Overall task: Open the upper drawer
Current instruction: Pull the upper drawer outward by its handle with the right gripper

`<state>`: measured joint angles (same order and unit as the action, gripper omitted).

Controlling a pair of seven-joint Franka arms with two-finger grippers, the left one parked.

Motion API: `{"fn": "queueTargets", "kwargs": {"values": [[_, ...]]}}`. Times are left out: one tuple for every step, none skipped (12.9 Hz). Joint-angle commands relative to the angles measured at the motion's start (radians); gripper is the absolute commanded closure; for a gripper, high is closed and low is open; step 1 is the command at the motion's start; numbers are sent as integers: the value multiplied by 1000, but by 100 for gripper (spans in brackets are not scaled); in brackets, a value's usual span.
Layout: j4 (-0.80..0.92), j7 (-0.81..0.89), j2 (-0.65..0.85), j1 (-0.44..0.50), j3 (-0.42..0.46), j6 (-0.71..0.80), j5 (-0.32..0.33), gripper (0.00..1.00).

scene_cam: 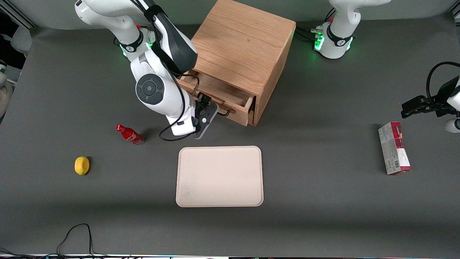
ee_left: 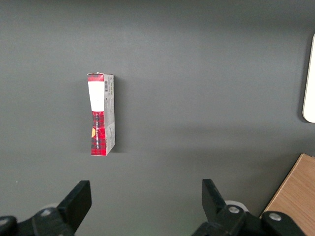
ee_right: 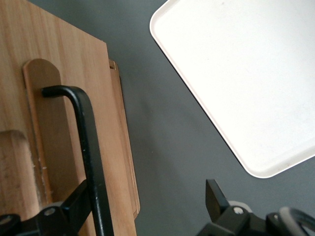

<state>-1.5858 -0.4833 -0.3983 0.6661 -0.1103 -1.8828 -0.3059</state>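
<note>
dark grey table (scene_cam: 323,223), oak cabinet (scene_cam: 244,46) at 12 o'clock, cream tray (scene_cam: 220,176) at centre, gripper (scene_cam: 207,114) above the table just past the tray's 11 o'clock corner, red bottle (scene_cam: 129,134) standing at 9, lemon (scene_cam: 82,165) farther from the working arm's end, red-and-white carton (scene_cam: 394,148) at 3, black cable (scene_cam: 77,235) at 7

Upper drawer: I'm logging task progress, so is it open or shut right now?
Open, partly. The upper drawer juts from the cabinet, its bare inside showing. The gripper is at its black handle, fingers spread apart.
</note>
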Motion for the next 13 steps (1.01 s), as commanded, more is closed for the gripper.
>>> {"fn": "queueTargets", "kwargs": {"values": [[61,-47,-46,-14,3,5,-10,0],[69,-60,-53,-19,1,4,-9,0],[70,-75,-54,-23,1,4,-7,0],[81,-84,-62,-39,1,5,-5,0],[90,-96,-65,-48,1,5,-5,0],[93,-106,-65,-51,1,5,-7,0],[98,-110,-65,-60,1,5,-5,0],[101,-112,-68,-71,3,7,-5,0],[102,-121,-71,-77,3,7,-5,0],[102,-124,-73,-77,1,7,-10,0],[108,-124,-77,-85,1,7,-7,0],[125,-129,-83,-97,3,11,-7,0],[131,-148,-88,-100,3,13,-13,0]]}}
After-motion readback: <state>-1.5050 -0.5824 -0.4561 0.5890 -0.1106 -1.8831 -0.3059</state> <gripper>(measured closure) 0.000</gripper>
